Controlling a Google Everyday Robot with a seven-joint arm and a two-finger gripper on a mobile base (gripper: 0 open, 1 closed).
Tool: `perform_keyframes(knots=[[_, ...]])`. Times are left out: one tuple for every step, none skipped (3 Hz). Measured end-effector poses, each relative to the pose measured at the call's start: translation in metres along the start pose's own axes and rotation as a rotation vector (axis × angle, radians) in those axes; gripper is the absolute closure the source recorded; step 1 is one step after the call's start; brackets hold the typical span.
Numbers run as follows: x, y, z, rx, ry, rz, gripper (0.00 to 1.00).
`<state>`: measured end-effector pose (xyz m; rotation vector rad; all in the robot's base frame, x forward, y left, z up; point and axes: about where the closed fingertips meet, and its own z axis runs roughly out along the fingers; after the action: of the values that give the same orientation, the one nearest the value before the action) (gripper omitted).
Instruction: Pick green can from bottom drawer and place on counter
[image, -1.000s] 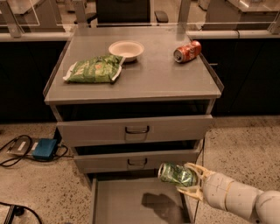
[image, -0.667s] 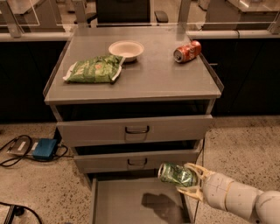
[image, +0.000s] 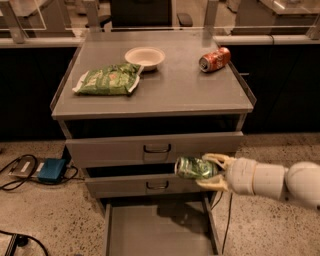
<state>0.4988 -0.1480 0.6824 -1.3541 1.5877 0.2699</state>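
Observation:
My gripper (image: 209, 171) comes in from the right on a white arm and is shut on the green can (image: 192, 168), which lies sideways in its pale fingers. The can hangs in the air in front of the middle drawer, at the right, above the open bottom drawer (image: 157, 230). The bottom drawer's floor shows only a shadow under the can. The counter (image: 175, 87) is well above the can.
On the counter lie a green snack bag (image: 107, 79), a white bowl (image: 145, 56) and a red-orange can (image: 214, 59) on its side. Two upper drawers with dark handles are shut. A blue box (image: 51, 170) and cables lie on the floor at left.
The gripper has lifted the green can a little higher; it is now level with the middle drawer's top edge.

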Motion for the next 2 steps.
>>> perform_keyframes(knots=[[-0.014,-0.044,0.002,-0.024,-0.058,0.014,1.0],[-0.032,-0.06,-0.02,-0.061,-0.114,0.015,1.0]])
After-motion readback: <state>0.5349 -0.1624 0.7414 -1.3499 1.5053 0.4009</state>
